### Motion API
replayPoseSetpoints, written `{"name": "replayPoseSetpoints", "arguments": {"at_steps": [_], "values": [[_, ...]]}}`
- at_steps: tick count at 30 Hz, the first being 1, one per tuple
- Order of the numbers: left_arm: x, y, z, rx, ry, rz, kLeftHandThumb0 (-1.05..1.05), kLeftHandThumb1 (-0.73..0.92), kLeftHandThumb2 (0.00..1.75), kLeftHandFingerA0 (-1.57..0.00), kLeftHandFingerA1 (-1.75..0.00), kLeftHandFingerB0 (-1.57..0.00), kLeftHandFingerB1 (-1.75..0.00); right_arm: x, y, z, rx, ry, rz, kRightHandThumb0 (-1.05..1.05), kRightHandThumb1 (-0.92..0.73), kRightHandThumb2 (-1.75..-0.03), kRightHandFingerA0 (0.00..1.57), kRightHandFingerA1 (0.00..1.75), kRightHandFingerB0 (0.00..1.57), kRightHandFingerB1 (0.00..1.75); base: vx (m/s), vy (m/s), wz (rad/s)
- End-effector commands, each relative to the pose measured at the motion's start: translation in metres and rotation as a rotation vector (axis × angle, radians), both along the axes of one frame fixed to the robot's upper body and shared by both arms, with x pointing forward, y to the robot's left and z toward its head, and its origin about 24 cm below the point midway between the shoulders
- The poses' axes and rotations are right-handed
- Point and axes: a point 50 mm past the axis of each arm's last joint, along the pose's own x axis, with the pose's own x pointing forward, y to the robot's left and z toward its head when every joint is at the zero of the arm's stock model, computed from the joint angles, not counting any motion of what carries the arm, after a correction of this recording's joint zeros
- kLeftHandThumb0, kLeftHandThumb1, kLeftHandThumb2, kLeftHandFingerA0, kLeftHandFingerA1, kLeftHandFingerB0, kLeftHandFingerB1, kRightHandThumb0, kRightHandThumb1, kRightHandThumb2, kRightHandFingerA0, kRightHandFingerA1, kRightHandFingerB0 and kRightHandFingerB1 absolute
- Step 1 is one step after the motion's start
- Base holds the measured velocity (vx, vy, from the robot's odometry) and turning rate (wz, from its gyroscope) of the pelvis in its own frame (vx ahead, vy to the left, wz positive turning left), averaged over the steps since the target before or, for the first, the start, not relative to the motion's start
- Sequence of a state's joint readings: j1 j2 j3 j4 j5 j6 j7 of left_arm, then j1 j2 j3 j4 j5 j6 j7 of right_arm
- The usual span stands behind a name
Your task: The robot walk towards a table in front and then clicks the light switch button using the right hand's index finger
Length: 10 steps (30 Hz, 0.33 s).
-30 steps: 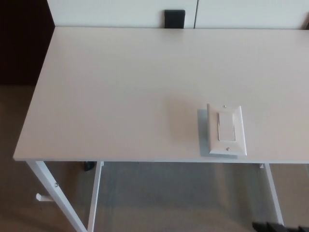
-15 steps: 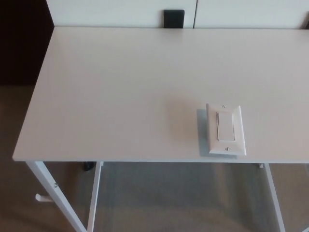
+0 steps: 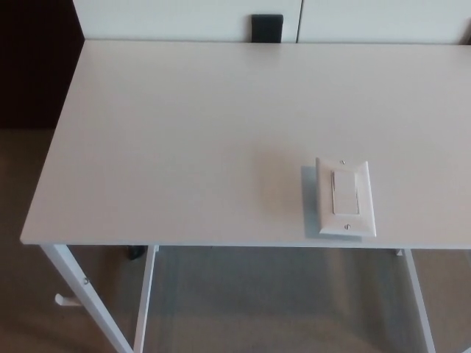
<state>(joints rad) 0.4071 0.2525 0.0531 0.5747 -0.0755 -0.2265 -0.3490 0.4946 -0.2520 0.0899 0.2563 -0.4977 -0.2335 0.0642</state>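
Light switch (image 3: 345, 197) lies flat near the table's (image 3: 184, 132) front edge, toward its right end. Neither of my hands shows, so their state can't be told.

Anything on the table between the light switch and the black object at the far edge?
Nothing: in the head view, bare white table runs from the light switch to the black object.

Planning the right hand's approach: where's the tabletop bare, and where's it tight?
Nearly all of the white table is bare: everything left of and behind the light switch. The only tight spot is the narrow strip between the switch and the front edge. Neither hand is in view.
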Motion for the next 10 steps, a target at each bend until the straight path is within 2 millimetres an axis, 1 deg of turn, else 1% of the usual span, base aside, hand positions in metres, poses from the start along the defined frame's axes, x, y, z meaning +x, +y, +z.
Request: {"name": "replayPoseSetpoints", "arguments": {"at_steps": [1,4,10], "values": [[0.0022,0.0106,0.0043,0.046,-0.011,-0.022,-0.82,0.52,0.84,-0.19,-1.17,-0.11,-0.87,0.0008,0.0030,-0.0004,0.032,-0.038,-0.034,-0.35,-0.23,-0.83,0.05,0.53,0.00,0.49,0.00,0.000,0.00],[0.0012,0.0070,0.0008,0.039,-0.009,-0.023,-0.84,0.53,0.85,-0.20,-1.21,-0.13,-0.90,-0.0032,-0.0011,0.0007,0.023,-0.025,-0.024,-0.35,-0.24,-0.83,0.04,0.52,0.00,0.49,0.00,0.000,0.00],[0.0006,0.0025,0.0004,0.041,-0.008,-0.034,-0.85,0.52,0.84,-0.21,-1.18,-0.11,-0.87,-0.0047,-0.0053,0.0033,0.021,-0.014,-0.021,-0.35,-0.23,-0.83,0.04,0.53,0.00,0.49,0.00,0.000,0.00]]}}
